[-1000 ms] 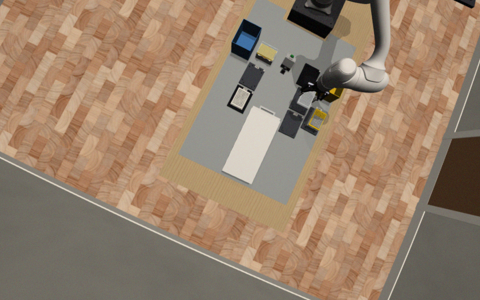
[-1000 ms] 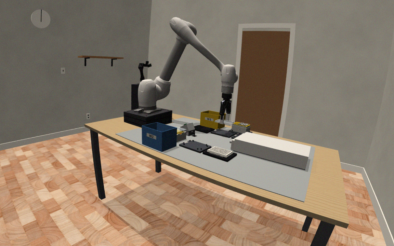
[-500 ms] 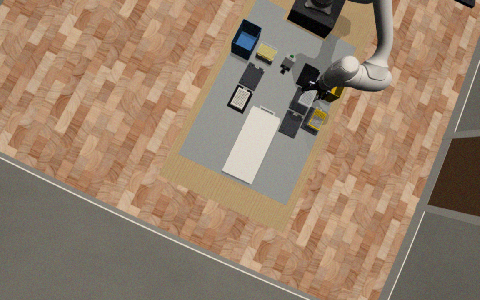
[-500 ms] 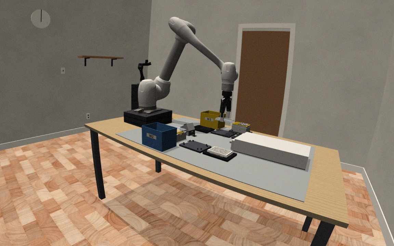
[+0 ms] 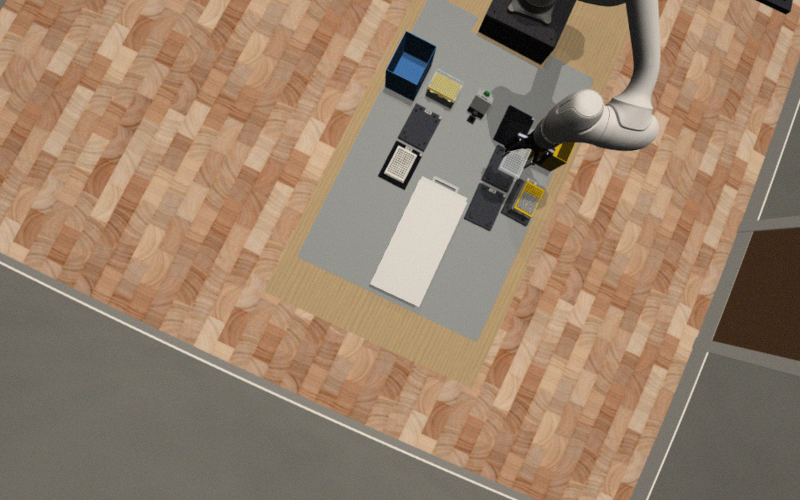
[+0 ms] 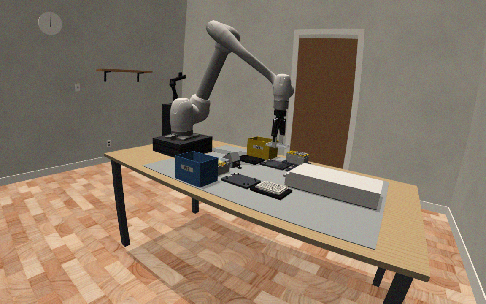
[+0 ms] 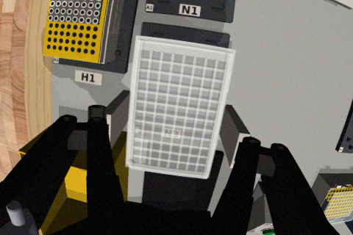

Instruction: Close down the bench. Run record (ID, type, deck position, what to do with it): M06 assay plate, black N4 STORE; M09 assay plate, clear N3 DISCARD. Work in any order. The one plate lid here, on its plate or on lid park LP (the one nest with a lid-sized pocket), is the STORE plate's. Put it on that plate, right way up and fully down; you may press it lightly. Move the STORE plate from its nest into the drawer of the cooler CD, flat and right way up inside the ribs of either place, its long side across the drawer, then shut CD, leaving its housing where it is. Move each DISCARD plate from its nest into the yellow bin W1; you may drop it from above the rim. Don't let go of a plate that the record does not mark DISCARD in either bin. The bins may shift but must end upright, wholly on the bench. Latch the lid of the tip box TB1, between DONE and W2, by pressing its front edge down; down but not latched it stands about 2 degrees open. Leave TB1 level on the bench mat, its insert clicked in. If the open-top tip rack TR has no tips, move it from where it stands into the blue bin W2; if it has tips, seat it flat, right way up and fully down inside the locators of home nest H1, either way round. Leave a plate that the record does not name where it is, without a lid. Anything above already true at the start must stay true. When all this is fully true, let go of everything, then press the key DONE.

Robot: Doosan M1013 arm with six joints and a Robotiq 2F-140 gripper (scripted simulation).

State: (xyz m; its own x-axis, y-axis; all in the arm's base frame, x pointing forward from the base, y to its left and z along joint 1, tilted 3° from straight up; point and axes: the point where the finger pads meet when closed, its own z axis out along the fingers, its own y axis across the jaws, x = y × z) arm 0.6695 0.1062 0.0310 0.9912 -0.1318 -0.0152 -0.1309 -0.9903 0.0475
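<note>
Gripper (image 7: pixel 173 142), half closed, grips the clear plate (image 7: pixel 178 107) by its long sides; the plate juts forward from the fingers, lifted clear of its dark nest (image 7: pixel 184 31). It hangs beside the yellow bin (image 6: pixel 260 147) near the desk's (image 6: pixel 403 234) far edge. Tip rack (image 7: pixel 79 10) sits at H1, with tips in part of its holes.

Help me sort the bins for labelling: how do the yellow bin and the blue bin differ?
The yellow bin reads W1; the blue bin reads W2. The yellow bin stands by the gripper, which holds the clear plate lifted beside it; the blue bin stands apart, beside the tip box. Both are open-topped and upright.
</note>
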